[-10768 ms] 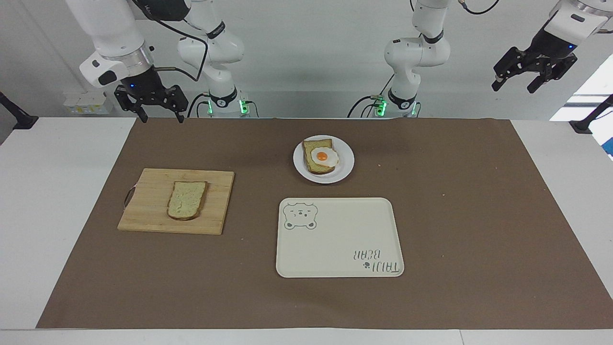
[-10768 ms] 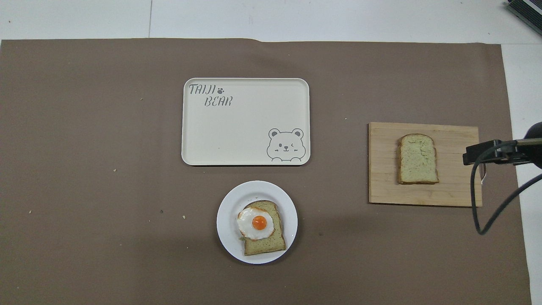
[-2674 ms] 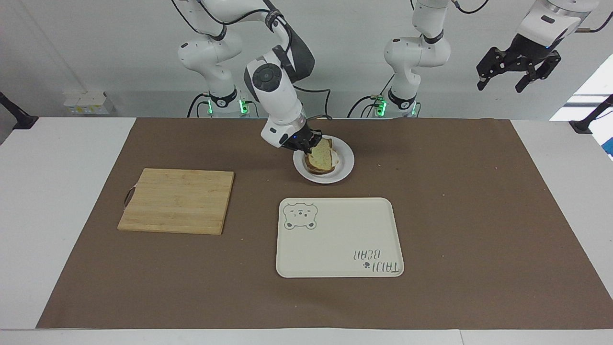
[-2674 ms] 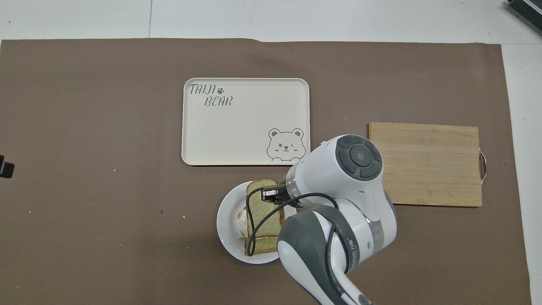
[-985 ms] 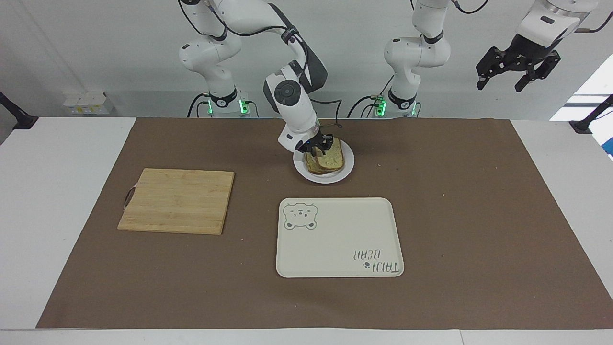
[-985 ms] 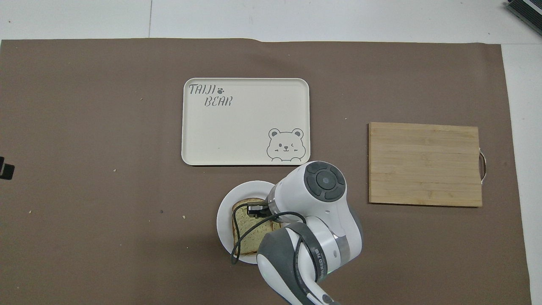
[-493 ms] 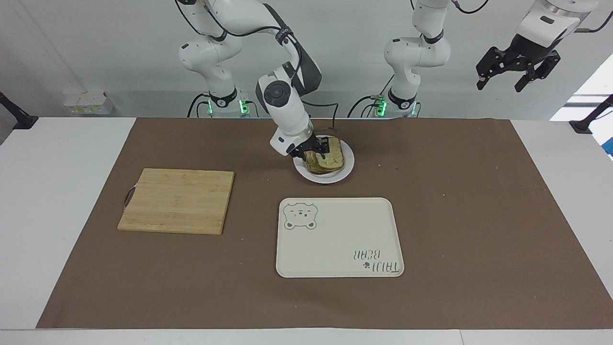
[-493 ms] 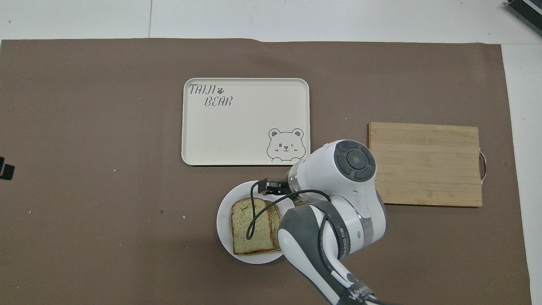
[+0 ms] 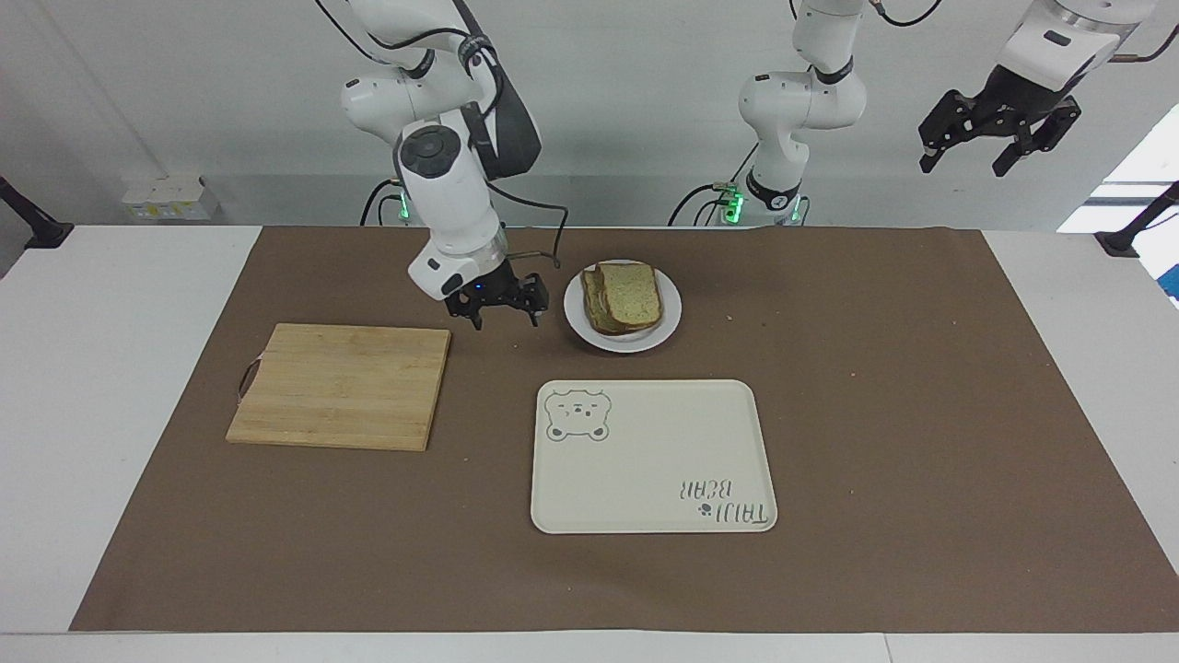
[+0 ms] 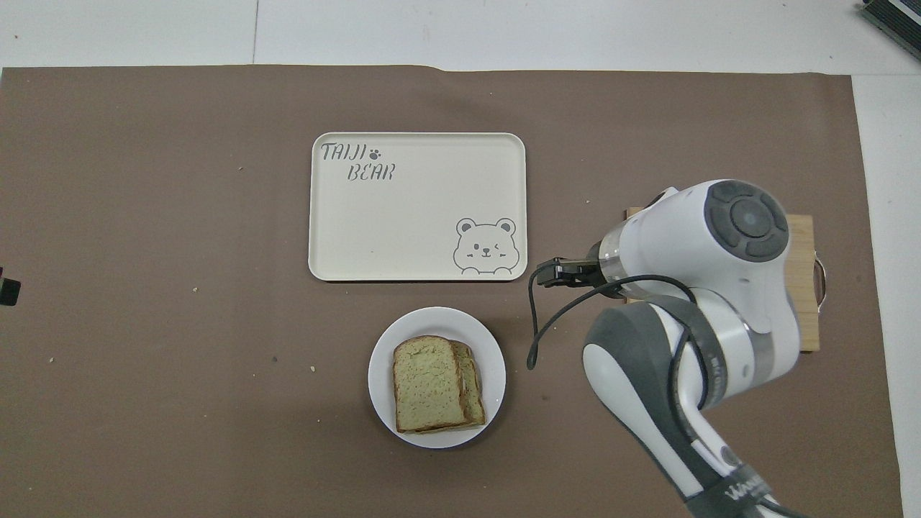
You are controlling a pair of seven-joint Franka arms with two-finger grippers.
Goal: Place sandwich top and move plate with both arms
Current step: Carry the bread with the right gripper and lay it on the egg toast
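The sandwich top [image 9: 631,293] [image 10: 428,381] lies flat on a second bread slice on the white plate [image 9: 670,318] [image 10: 385,345], slightly offset from it. Whatever lies between the two slices is hidden. My right gripper [image 9: 506,319] hangs open and empty low over the brown mat, between the plate and the wooden cutting board [image 9: 341,387], clear of the plate's rim. In the overhead view its wrist only partly hides the fingers. My left gripper [image 9: 965,158] waits high in the air at the left arm's end of the table, open and empty.
A cream rectangular tray [image 9: 645,460] [image 10: 417,208] with a bear drawing lies bare, farther from the robots than the plate. The cutting board holds nothing. A brown mat [image 9: 921,414] covers most of the white table.
The right gripper has opened, let go of the sandwich top and drawn away from the plate toward the cutting board. The slice stays on the sandwich. The left arm has moved only slightly.
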